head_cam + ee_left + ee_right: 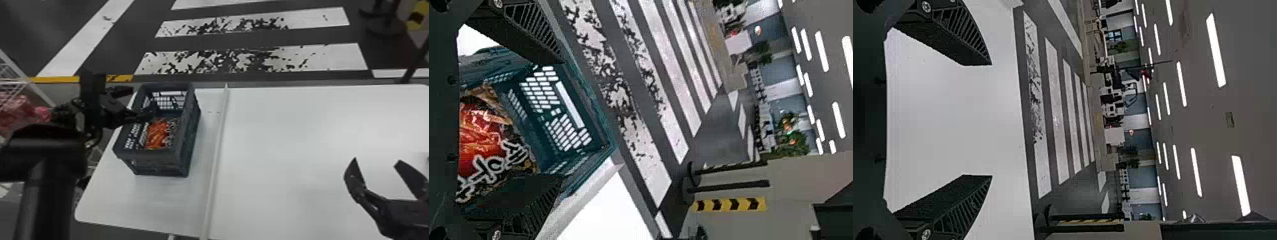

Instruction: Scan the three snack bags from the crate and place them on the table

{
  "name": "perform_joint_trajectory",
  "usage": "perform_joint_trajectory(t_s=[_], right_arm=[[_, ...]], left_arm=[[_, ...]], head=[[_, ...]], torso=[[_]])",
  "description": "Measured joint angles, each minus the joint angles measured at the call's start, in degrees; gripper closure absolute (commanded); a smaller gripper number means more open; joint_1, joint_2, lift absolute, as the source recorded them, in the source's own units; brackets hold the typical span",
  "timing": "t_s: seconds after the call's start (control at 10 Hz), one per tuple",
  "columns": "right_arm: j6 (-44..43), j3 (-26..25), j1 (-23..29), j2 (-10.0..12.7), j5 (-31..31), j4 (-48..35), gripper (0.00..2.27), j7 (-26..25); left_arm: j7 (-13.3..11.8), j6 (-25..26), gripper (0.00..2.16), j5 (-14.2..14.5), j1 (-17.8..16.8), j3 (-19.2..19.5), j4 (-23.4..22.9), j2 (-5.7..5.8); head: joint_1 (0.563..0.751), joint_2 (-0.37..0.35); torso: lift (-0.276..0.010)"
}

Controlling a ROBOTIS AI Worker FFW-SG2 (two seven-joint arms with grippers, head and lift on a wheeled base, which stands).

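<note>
Left gripper (563,118) poised above a snack bag (158,134).
Its fingers are spread wide, presumably so the bag, lying below them in the crate (156,153), can be straddled; well rightward, the right gripper (376,160) is held wide over the table (287,143), empty, probably in readiness.
</note>
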Motion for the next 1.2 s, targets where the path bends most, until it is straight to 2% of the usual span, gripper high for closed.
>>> perform_joint_trajectory(t_s=[0.2,0.3,0.5,0.7,1.2], right_arm=[[1.21,0.2,-0.7,-0.18,0.0,0.17,0.08,0.07],[2.48,0.91,-1.87,-0.72,-0.22,0.82,0.08,0.08],[3.58,1.6,-3.18,-1.54,-0.87,1.91,0.08,0.07],[3.68,1.62,-3.45,-1.73,-1.04,2.31,0.08,0.12],[4.04,1.68,-4.02,-2.01,-1.36,2.9,0.08,0.16]], left_arm=[[-4.35,0.04,0.06,-4.0,-2.93,-3.11,5.89,1.72],[-6.09,0.58,0.06,-6.3,-3.25,-3.62,7.41,2.15],[-8.14,2.94,0.06,-9.26,-4.91,-5.75,11.54,3.29],[-7.44,2.4,0.06,-11.76,-8.52,-9.74,17.47,3.69],[-5.67,0.97,0.06,-19.06,-18.0,-20.87,32.36,2.25]], head=[[0.695,0.218],[0.695,0.232],[0.695,0.249],[0.695,0.243],[0.695,0.208]], torso=[[-0.062],[-0.062],[-0.062],[-0.062],[-0.062]])
